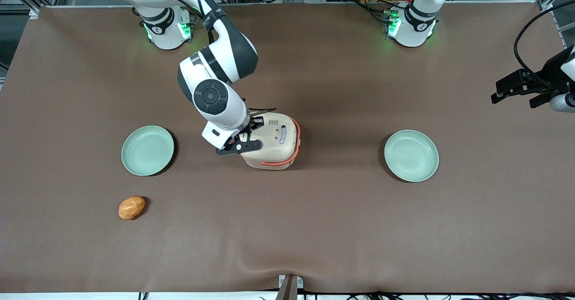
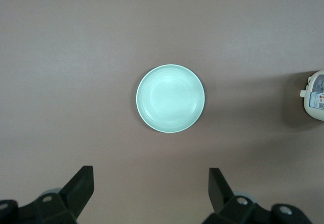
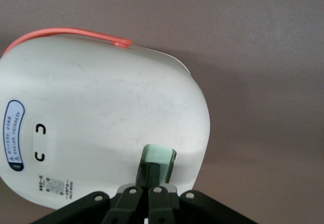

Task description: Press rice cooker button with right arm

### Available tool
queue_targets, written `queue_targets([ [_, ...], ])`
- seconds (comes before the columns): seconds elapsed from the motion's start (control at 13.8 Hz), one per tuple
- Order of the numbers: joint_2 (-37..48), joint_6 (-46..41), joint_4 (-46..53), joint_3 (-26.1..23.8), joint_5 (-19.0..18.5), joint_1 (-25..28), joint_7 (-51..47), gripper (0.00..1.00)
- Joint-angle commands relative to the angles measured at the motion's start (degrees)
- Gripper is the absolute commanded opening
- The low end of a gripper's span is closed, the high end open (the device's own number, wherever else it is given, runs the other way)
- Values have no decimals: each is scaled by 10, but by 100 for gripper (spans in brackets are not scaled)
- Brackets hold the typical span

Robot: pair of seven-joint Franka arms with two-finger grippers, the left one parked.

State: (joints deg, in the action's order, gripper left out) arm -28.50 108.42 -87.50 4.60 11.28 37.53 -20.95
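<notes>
The right arm (image 1: 218, 97) bends steeply down at mid-table, its gripper (image 3: 152, 176) closed, fingertips together on the button (image 3: 163, 157) of the rice cooker (image 1: 272, 141). The cooker stands between two plates (image 1: 148, 150), its lid partly hidden by the wrist.

The right arm (image 1: 215, 62) reaches out from its base and bends sharply at the dark grey elbow section, the white forearm with its round dark-centred joint cap angling down toward the front camera. Its wrist tilts the black gripper (image 3: 150, 176) downward. The jaws are closed together, fingertips side by side, their ends touching the button (image 3: 161, 155) on the rice cooker (image 3: 101, 117).
</notes>
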Motion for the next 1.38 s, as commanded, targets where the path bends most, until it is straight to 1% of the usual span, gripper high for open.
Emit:
queue_targets([
  [0.0, -12, 9, 12, 7, 8, -2, 3, 0],
  [0.22, 19, -7, 49, 7, 10, -7, 1, 0],
  [0.29, 26, -21, 60, 7, 8, -7, 0, 8],
  [0.36, 33, -30, 74, 7, 8, -8, -1, 23],
  [0.51, 55, -31, 84, 7, 8, -14, -1, 46],
  [0.65, 75, -31, 84, 6, 9, -25, -1, 73],
  [0.8, 95, -42, 83, 4, 9, -36, 0, 79],
  [0.87, 106, -54, 83, -6, 7, -48, 0, 87],
  [0.94, 120, -69, 81, -27, 5, -78, -1, 100],
  [1.01, 134, -87, 78, -49, 3, -108, 1, 100],
  [1.23, 179, -129, 78, -76, 2, -174, 6, 100],
  [1.3, 194, -155, 78, -90, -1, -204, 13, 100],
])
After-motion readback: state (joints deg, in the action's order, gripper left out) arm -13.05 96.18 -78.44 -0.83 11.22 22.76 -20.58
